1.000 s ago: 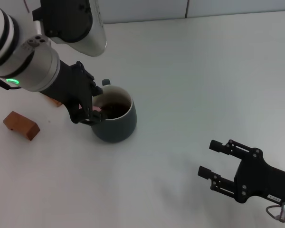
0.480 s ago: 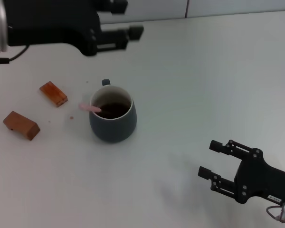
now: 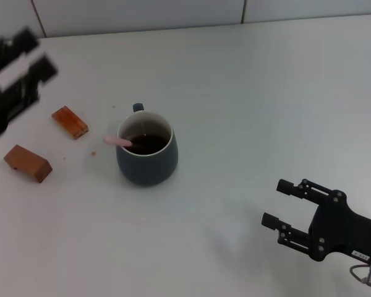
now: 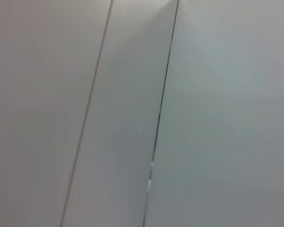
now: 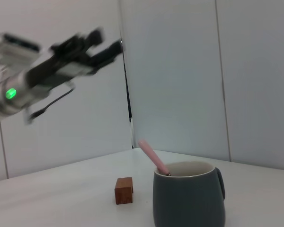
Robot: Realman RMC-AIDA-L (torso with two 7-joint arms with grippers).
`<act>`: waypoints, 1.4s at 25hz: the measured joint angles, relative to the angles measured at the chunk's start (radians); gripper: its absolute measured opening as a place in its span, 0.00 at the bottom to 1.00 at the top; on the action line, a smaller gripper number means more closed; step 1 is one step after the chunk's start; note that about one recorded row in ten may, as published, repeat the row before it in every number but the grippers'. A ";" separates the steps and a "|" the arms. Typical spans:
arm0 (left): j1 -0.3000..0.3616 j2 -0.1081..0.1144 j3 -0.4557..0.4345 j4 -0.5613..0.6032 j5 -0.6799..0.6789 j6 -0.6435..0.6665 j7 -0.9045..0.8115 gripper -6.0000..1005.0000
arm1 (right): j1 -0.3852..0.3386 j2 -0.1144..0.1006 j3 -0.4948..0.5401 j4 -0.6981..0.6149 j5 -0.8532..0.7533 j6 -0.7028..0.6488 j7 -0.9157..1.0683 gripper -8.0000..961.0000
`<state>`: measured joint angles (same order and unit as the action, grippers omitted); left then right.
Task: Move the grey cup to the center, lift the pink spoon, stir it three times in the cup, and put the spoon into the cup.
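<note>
The grey cup (image 3: pixel 147 154) stands on the white table left of the middle, with dark liquid inside and its handle to the far side. The pink spoon (image 3: pixel 116 141) rests in the cup, with its pink handle sticking out over the rim on the left. The cup (image 5: pixel 189 198) and the spoon (image 5: pixel 153 157) also show in the right wrist view. My left gripper (image 3: pixel 40 52) is open and empty, raised at the far left, well away from the cup. My right gripper (image 3: pixel 276 201) is open and empty at the front right.
Two brown wooden blocks (image 3: pixel 69 122) (image 3: pixel 28 163) lie left of the cup; one block (image 5: pixel 124 190) shows in the right wrist view. The tiled wall (image 4: pixel 156 118) fills the left wrist view. The left arm (image 5: pixel 42 71) hangs high above the table.
My left gripper let go of the spoon in the cup, rose and swung away to the far left. The spoon stays in the cup. The right gripper shifted slightly.
</note>
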<state>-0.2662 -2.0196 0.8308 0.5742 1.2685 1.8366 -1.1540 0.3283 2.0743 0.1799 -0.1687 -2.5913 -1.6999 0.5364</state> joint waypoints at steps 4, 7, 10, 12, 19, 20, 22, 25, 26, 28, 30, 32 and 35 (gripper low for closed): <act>0.065 0.033 -0.017 -0.160 0.063 0.016 0.195 0.66 | 0.000 -0.001 0.002 -0.010 0.002 0.000 -0.004 0.73; 0.121 0.029 -0.020 -0.184 0.135 -0.028 0.279 0.70 | 0.003 -0.002 0.003 -0.012 0.002 0.000 -0.004 0.73; 0.165 0.017 -0.017 -0.200 0.178 -0.076 0.360 0.79 | 0.003 -0.002 0.001 -0.016 0.002 0.001 -0.005 0.73; 0.185 0.012 -0.014 -0.222 0.194 -0.099 0.405 0.85 | 0.003 0.000 -0.003 -0.022 0.002 0.005 -0.005 0.73; 0.159 0.003 -0.006 -0.261 0.327 -0.176 0.398 0.85 | 0.013 0.002 -0.006 -0.022 -0.002 0.010 -0.005 0.73; 0.149 0.001 -0.008 -0.263 0.338 -0.178 0.392 0.85 | 0.018 0.002 -0.007 -0.021 -0.004 0.012 -0.006 0.73; 0.147 0.001 -0.010 -0.263 0.339 -0.178 0.389 0.85 | 0.019 0.002 -0.008 -0.021 -0.005 0.012 -0.006 0.73; 0.144 0.001 -0.018 -0.265 0.337 -0.179 0.376 0.85 | 0.022 0.003 -0.008 -0.018 -0.019 0.030 -0.006 0.73; 0.144 0.001 -0.018 -0.265 0.337 -0.179 0.376 0.85 | 0.022 0.003 -0.008 -0.018 -0.019 0.030 -0.006 0.73; 0.140 0.000 -0.019 -0.265 0.335 -0.179 0.375 0.85 | 0.025 0.003 -0.008 -0.015 -0.034 0.042 -0.007 0.73; 0.129 -0.003 -0.018 -0.267 0.339 -0.185 0.373 0.85 | 0.025 0.004 -0.008 -0.014 -0.042 0.047 -0.007 0.73; 0.127 -0.003 -0.018 -0.268 0.340 -0.188 0.373 0.85 | 0.026 0.004 -0.008 -0.013 -0.042 0.047 -0.007 0.73; 0.125 -0.004 -0.018 -0.270 0.340 -0.191 0.375 0.85 | 0.026 0.004 -0.008 -0.013 -0.043 0.047 -0.006 0.73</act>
<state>-0.1413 -2.0233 0.8130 0.3039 1.6088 1.6457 -0.7786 0.3542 2.0787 0.1718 -0.1812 -2.6339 -1.6529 0.5307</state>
